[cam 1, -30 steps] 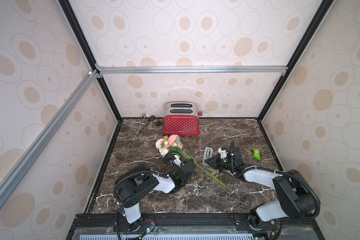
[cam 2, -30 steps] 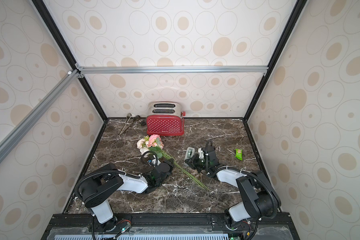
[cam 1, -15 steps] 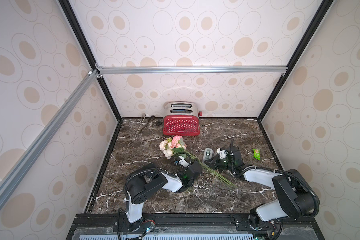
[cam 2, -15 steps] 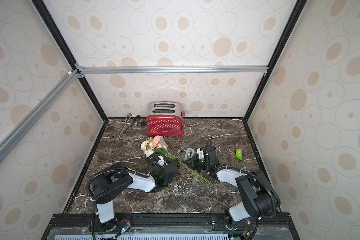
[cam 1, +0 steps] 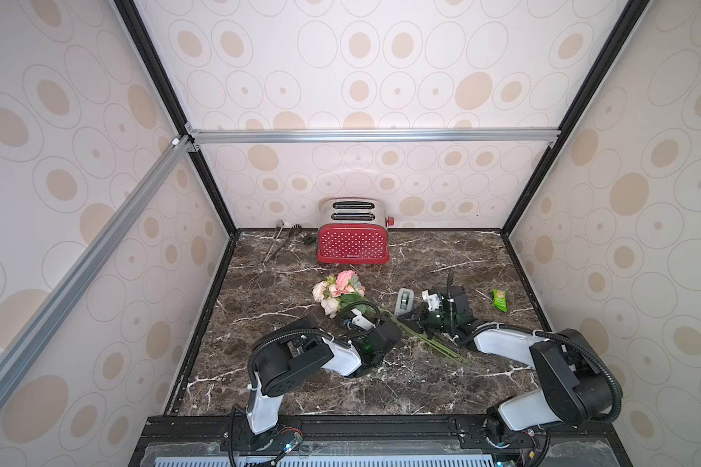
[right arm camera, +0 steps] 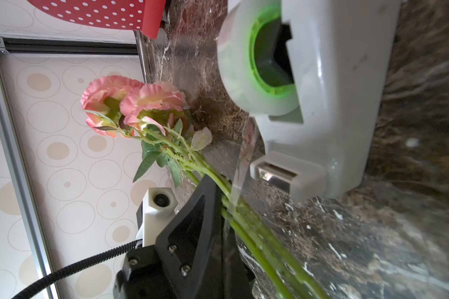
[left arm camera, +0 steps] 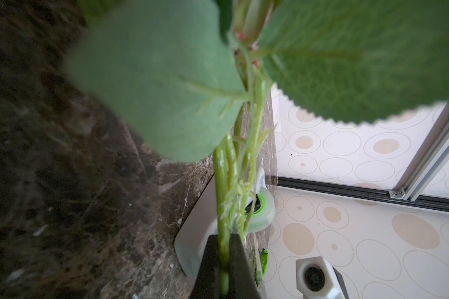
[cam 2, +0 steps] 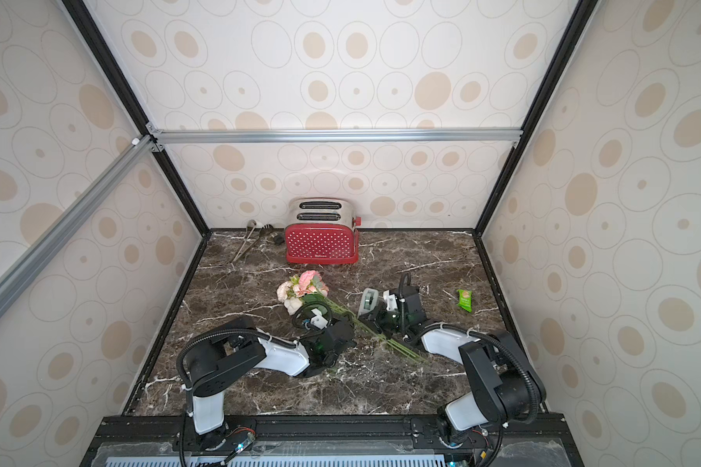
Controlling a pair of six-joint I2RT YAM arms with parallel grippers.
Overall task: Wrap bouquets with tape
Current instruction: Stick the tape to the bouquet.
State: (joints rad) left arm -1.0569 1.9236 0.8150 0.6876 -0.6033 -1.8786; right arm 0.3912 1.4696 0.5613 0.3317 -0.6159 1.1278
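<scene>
So barely started — left gripper clamped on the bouquet stems mid-frame, right gripper pinched shut, seemingly on a strip pulled off the tape just beside them — nothing's wrapped yet.

— Two arms in front of the red toaster, same build?
— Same. White shells over boxy black joints on the left arm, with a ribbed black hose arching along it and a green glow at the wrist. Likewise white and black on the right arm, thin white ties around the shell.
— Bases?
— White stubs on a black rail, farthest from the toaster, small lit dots and thin wires below.
— Closer up?
— Matt black, angular fingers on the left gripper, a triangular recess, silver screw heads. Beside it a white hexagonal camera housing, dark round lens.
</scene>
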